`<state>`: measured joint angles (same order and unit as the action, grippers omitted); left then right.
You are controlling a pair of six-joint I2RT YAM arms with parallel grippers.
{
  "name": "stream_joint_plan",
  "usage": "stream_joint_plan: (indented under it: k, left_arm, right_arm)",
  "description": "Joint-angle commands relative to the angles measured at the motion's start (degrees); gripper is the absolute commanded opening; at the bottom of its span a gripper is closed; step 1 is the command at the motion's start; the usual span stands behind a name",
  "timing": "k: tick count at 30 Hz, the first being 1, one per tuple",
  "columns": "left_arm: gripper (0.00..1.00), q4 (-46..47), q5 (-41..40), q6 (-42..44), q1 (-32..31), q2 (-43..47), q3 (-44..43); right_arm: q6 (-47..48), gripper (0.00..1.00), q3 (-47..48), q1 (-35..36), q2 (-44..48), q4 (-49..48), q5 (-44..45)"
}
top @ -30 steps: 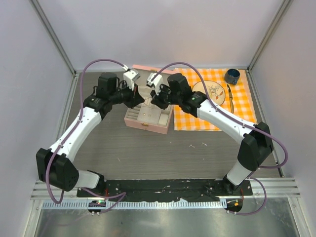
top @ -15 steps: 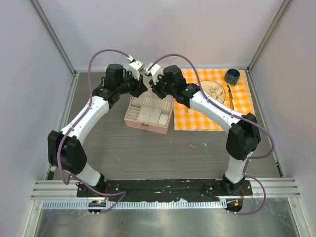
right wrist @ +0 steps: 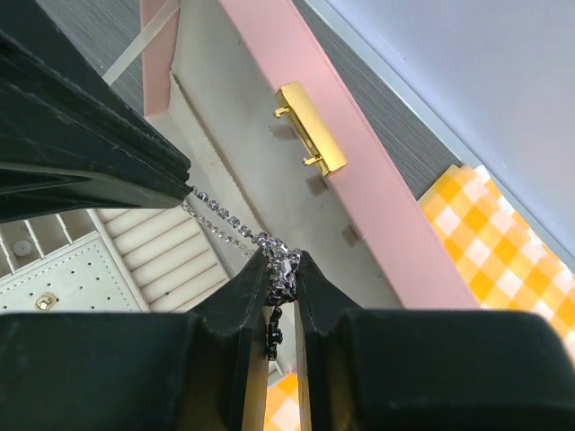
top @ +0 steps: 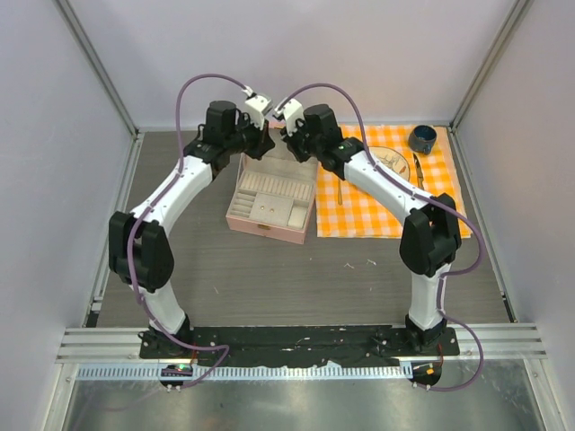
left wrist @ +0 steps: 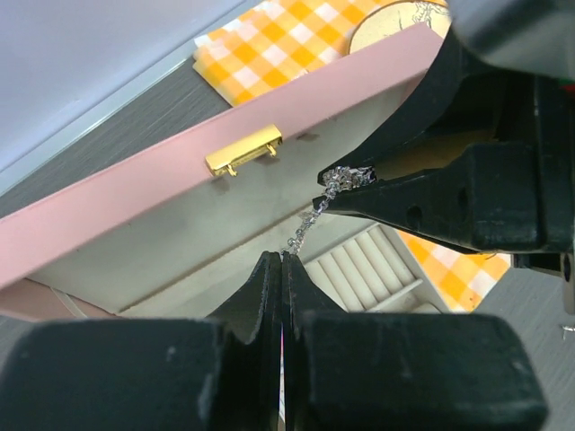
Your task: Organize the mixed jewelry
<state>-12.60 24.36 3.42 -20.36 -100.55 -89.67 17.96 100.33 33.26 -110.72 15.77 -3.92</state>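
In the last second the left arm [top: 171,197] has stretched forward. It was already high over the case [top: 265,230]; now it reaches over it to the back. The left gripper [left wrist: 280,260] is pressed fully together, and one end of the chain [left wrist: 310,224] goes in between its tips.

From there the chain runs up in a short, almost straight line in the air in front of the open lid [left wrist: 135,206], near the gold clasp [left wrist: 243,150]. It touches nothing in the case, as far as I can see.

The right gripper [right wrist: 280,269] is clamped on the other end, with a small bunch of links between its fingers [right wrist: 241,296] and a little tail hanging under them. The right arm [top: 386,184] has also come to the back, and the two grippers, which were close together before, are still nearly tip to tip.

I think this means they are pulling the chain out straight, or passing it from one to the other, before it goes down into a compartment. That step is not done yet.

On the right, the cloth [top: 440,193] carries a plate [top: 370,157] with some pale bits [top: 388,166], too small to tell more.
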Motion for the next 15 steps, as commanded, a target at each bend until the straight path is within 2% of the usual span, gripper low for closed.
stream_joint_plan:
  k: [1, 15]
  left_arm:
    - [0.0, 2.23, -1.86, 2.82, -0.12, -1.83, -3.67]
    - [0.0, 6.8, -9.15, 4.14, -0.03, -4.48, -4.73]
  right_arm:
    - [0.59, 0.01, 4.08, -0.82, -0.81, -0.92, 1.37]
    - [-0.38, 0.01, 9.09, -1.26, -5.56, 0.05, 2.08]
